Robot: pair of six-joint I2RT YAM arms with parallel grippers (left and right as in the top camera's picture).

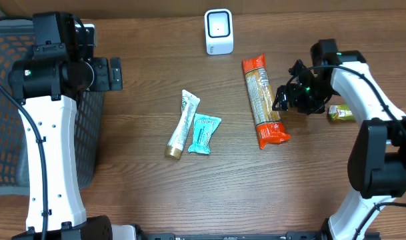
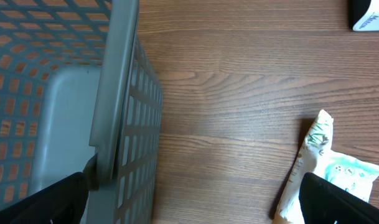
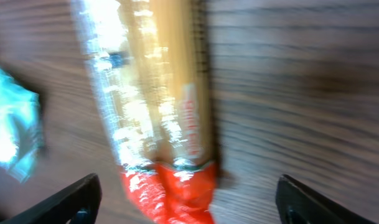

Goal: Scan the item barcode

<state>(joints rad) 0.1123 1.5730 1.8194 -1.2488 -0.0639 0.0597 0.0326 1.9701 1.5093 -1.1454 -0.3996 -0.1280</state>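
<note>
Two grippers are open: you have both spread wide with nothing between the fingers. Your right gripper [image 1: 283,100] sits low, just beside the long packet [image 1: 262,100], on the packet's right side and toward its nearer end. In the right wrist view, which is blurred, that packet [image 3: 158,106] lies flat on the table [image 3: 301,93] straight ahead of the gripper [image 3: 189,208]. Its red crimped end falls between the two dark fingers [image 3: 71,199] and is apart from both. A teal packet [image 3: 15,130] shows off to the gripper's left, and from above it lies touching a white tube [image 1: 183,125]. A small green item [image 1: 341,113] lies behind the right gripper, just beside the arm. The white scanner [image 1: 219,31] stands upright at the far side of the table, well apart from the right gripper, ahead and to its left. Your left gripper [image 1: 113,73] hangs at the edge of the grey basket [image 1: 9,133], well away from the long packet. In its wrist view the basket rim [image 2: 114,93] runs by the left finger [image 2: 46,202], with the tube and teal packet near the right one.
</note>
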